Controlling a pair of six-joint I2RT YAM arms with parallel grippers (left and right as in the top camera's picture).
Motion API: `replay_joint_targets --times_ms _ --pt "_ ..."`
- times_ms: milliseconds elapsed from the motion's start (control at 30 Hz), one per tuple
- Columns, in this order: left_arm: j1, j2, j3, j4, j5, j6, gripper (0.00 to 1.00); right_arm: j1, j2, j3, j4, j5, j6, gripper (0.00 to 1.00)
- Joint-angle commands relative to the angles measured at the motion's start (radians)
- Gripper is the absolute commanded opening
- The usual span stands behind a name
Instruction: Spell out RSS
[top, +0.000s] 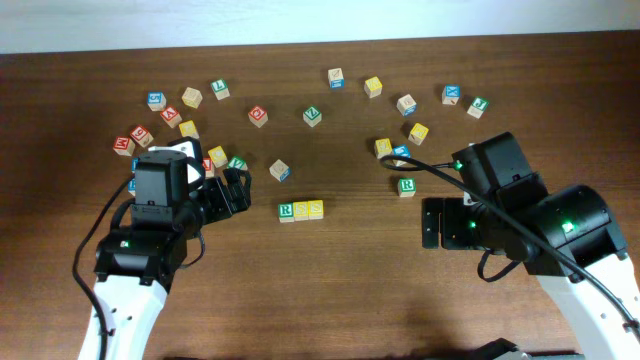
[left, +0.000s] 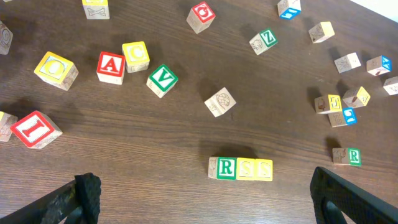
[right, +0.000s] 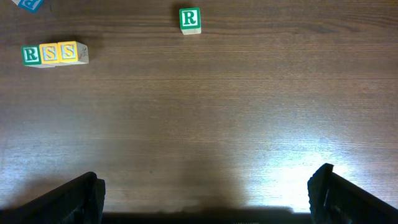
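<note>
A green R cube (top: 286, 211) and two yellow S cubes (top: 301, 210) (top: 316, 209) stand touching in a row reading R S S at the table's middle. The row also shows in the left wrist view, R (left: 226, 168), S (left: 247, 168), S (left: 264, 169), and in the right wrist view, R (right: 30, 55), S (right: 49, 53), S (right: 68, 52). My left gripper (top: 236, 190) is open and empty, left of the row. My right gripper (top: 430, 222) is open and empty, right of the row.
A second green R cube (top: 406, 186) lies loose right of the row and shows in the right wrist view (right: 189, 18). Several other letter cubes are scattered across the far half of the table, including a green V cube (left: 161, 79) and a red A cube (left: 111, 65).
</note>
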Motion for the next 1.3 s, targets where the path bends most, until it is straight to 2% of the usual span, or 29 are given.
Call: replay_joint_targets --times_ms 0,700,1267 --pt "0.002 -0.002 0.01 -0.001 -0.014 0.016 0.99 0.002 -0.018 0.012 -0.001 0.035 0.0 0.98" --pt "0.002 -0.002 0.01 -0.001 -0.014 0.016 0.99 0.002 -0.429 0.012 0.011 0.14 0.012 0.98" --pt "0.002 -0.002 0.01 -0.001 -0.014 0.016 0.99 0.002 -0.53 0.01 -0.019 0.175 0.012 0.98"
